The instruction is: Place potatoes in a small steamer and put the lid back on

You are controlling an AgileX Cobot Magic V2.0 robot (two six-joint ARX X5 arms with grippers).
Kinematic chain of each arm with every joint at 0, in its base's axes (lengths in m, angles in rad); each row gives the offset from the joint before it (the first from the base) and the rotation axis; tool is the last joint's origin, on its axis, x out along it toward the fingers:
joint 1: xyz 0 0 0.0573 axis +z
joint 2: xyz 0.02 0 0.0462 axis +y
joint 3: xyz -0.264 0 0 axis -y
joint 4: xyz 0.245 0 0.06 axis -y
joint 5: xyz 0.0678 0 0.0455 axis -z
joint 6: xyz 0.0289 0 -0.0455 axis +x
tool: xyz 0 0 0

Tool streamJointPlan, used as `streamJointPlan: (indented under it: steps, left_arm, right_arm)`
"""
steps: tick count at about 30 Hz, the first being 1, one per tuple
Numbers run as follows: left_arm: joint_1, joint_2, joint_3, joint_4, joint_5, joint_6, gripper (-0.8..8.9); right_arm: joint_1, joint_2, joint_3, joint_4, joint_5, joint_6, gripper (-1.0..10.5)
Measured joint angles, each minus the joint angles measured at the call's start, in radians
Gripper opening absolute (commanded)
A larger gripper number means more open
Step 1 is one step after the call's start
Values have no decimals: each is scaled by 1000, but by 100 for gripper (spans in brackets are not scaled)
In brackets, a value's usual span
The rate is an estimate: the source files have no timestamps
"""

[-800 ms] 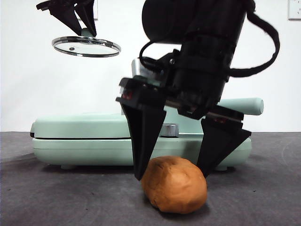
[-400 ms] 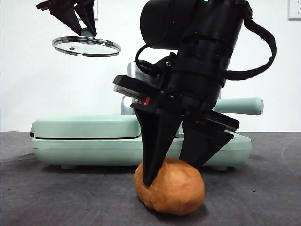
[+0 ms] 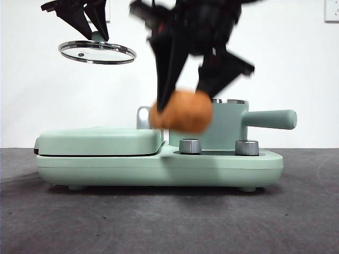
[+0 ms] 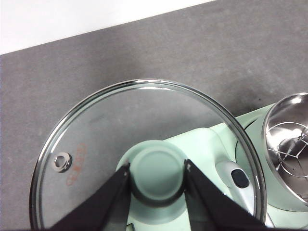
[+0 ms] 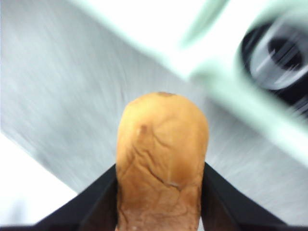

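The orange-brown potato [image 3: 181,111] hangs in the air in front of the small steamer [image 3: 229,126], about level with its steel rim. My right gripper [image 3: 183,103] is shut on it from above, blurred with motion. The right wrist view shows the potato [image 5: 161,154] between the two jaws of the right gripper [image 5: 159,171], with the steamer [image 5: 276,57] smeared beyond. High at the left, my left gripper [image 3: 95,33] is shut on the knob of the glass lid [image 3: 97,52]. In the left wrist view the left gripper [image 4: 158,175] pinches the knob, the lid [image 4: 106,130] lies flat, and the open steamer [image 4: 288,144] shows a steel rack inside.
The steamer stands on a mint-green appliance base [image 3: 159,166] with two steel dials [image 3: 190,146]. A flat hinged griddle cover [image 3: 98,142] takes up its left half. The steamer's handle [image 3: 270,119] points right. Dark grey table [image 3: 159,222] lies in front.
My right gripper shut on the potato on the table, then lifted it up to the height of the steamer's rim. The left gripper and lid have stayed still.
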Motion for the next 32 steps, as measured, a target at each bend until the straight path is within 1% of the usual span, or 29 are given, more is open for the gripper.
streamJointPlan:
  steps: [6,8,13,19,23,30,32]
  left_arm:
    - [0,0,0,0,0,0,50]
    - [0,0,0,0,0,0,50]
    - [0,0,0,0,0,0,50]
    - [-1,0,0,2,0,-2,50]
    - [-1,0,0,3,0,-2,50]
    - [-1,0,0,3,0,-2,50]
    - [-1,0,0,3,0,-2,50]
  right_arm:
    - [-114,23,223,-74,6,-71,105]
    - [-148,51,289,-87,26,-91,105]
    - [-235,173,466,-129,32,-137,105]
    - [-298,328,653,-171,32,-159,105]
    - [-327,403,715,-178,32,-172,105]
    - [-339,467,715,-229,37,-190,106]
    - [-339,474,715,-232,58,-199,106]
